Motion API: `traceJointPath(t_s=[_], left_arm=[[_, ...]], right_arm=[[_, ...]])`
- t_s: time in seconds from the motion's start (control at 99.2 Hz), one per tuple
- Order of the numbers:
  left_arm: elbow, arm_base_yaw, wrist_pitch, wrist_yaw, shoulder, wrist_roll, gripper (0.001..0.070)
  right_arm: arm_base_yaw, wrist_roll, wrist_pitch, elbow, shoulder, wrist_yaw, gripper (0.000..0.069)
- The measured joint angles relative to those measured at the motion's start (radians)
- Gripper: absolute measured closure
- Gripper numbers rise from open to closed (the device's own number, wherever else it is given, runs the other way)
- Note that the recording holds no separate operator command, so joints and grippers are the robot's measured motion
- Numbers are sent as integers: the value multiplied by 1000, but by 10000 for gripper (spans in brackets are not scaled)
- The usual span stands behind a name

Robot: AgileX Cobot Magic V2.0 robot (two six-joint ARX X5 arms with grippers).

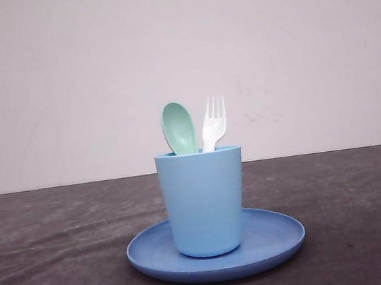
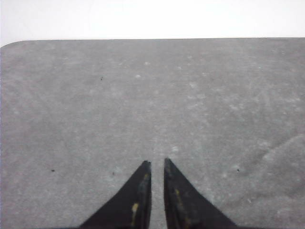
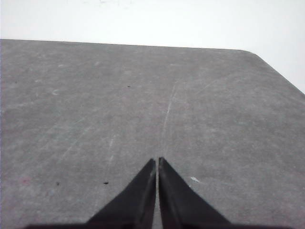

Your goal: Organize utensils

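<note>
The mint-green plastic spoon (image 1: 179, 127) and white four-tined plastic fork (image 1: 212, 124) are stood heads-up inside the light blue plastic cup (image 1: 203, 203), centred on the round blue plate (image 1: 278, 236), seemingly for tidy storage. The left gripper (image 2: 157, 163) and right gripper (image 3: 157, 160) are seen closed, empty, above the grey tabletop (image 3: 95, 105).

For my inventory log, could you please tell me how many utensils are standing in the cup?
2. A green spoon stands on the left side of the blue cup, and a white fork on the right. Their handles are hidden inside; something shorter could be hidden there too.
</note>
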Motion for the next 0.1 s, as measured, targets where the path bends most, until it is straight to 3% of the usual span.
traceJointPath(t_s=[0.101], left_arm=[[0,0,0,0,0,0,687]], right_arm=[[0,0,0,0,0,0,684]])
